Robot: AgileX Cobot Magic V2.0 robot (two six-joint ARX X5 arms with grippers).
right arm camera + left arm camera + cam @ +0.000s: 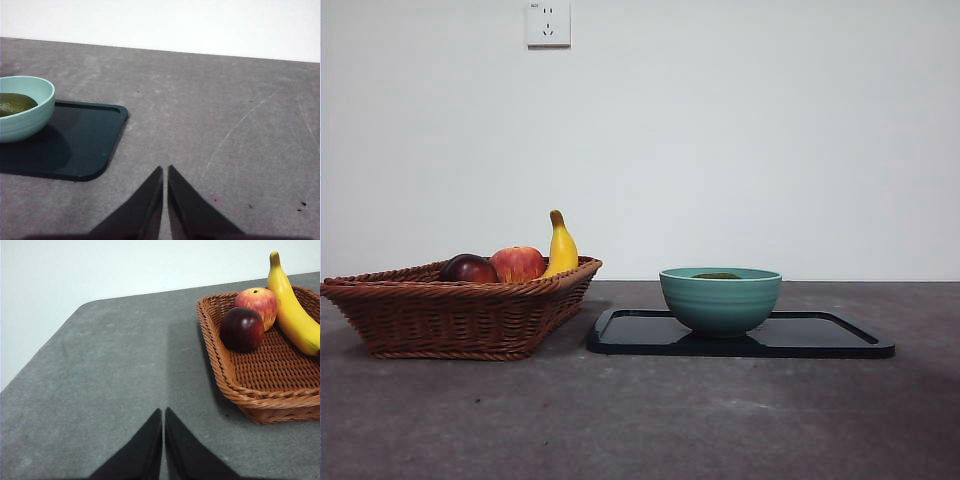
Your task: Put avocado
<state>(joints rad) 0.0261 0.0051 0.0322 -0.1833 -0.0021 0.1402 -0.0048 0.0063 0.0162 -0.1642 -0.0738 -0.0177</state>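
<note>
Avocado (15,103), dark green and dull-skinned, lies inside the teal bowl (720,300), only its top showing above the rim in the front view. Bowl stands on a black tray (820,335) on the grey surface (640,420). Just beside the tray sits a wicker basket (450,315) holding a dark red fruit (242,329), an apple (257,302) and a banana (290,310). Left tool (163,412) hangs over bare surface near the basket, jaws closed on nothing. Right tool (165,170) hangs near the tray's corner, likewise closed and empty.
</note>
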